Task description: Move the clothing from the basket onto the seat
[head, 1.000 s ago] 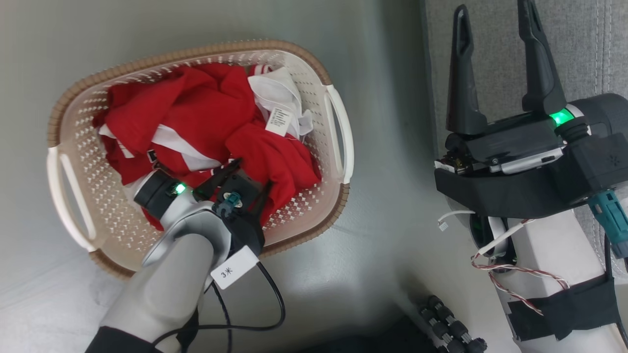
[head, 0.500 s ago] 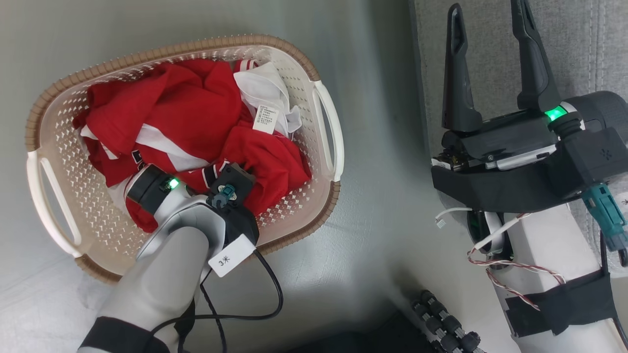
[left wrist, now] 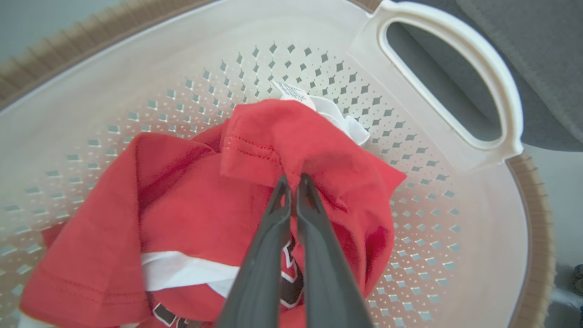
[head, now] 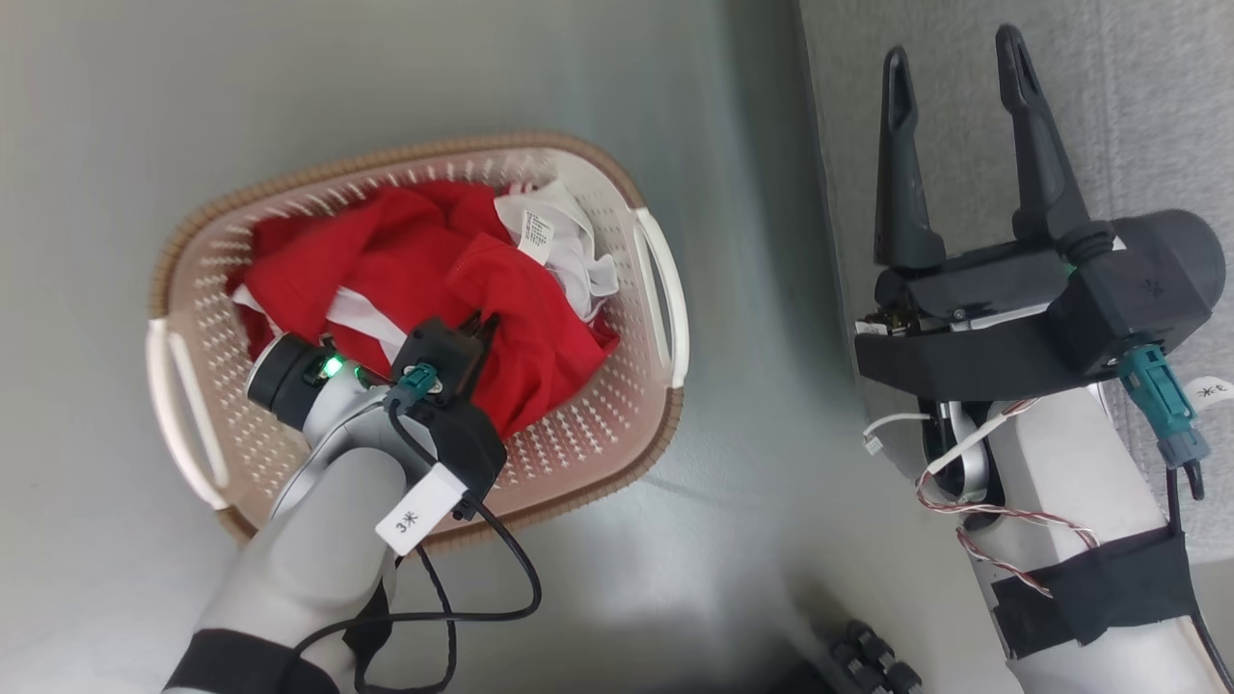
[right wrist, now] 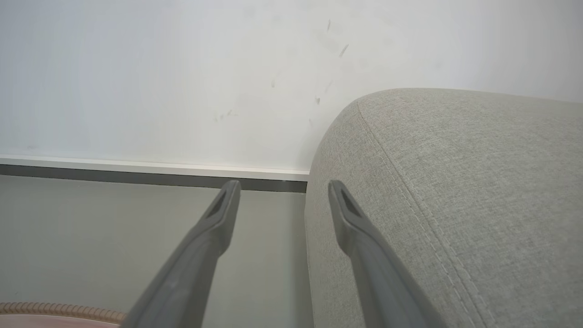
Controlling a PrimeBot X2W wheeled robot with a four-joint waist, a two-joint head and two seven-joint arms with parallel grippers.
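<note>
— Where was your left end effector (left wrist: 291,181)?
— It was down in the basket (left wrist: 136,73). Its two fingers were pressed almost together. A fold of the red clothing (left wrist: 182,200) was pinched between the tips.
— Was the clothing in the basket?
— Yes. The red pile lay inside it. A white part and a white tag (head: 536,234) were at the side nearest the seat (head: 1138,116). My left wrist view showed a white stripe and some dark letters low in the pile.
— Where did the basket stand?
— On the grey floor (head: 482,77), beside the seat but not touching it. One white handle (head: 665,289) faced the seat.
— And your right end effector (head: 952,48)?
— It was up by the edge of the seat, well apart from the basket. Its fingers were spread wide, and nothing was between them. One finger pointed over the floor and the other over the grey cushion, near its seam (right wrist: 410,191).
— What was behind it?
— A pale wall (right wrist: 182,68) with a dark strip (right wrist: 136,171) at the bottom.
</note>
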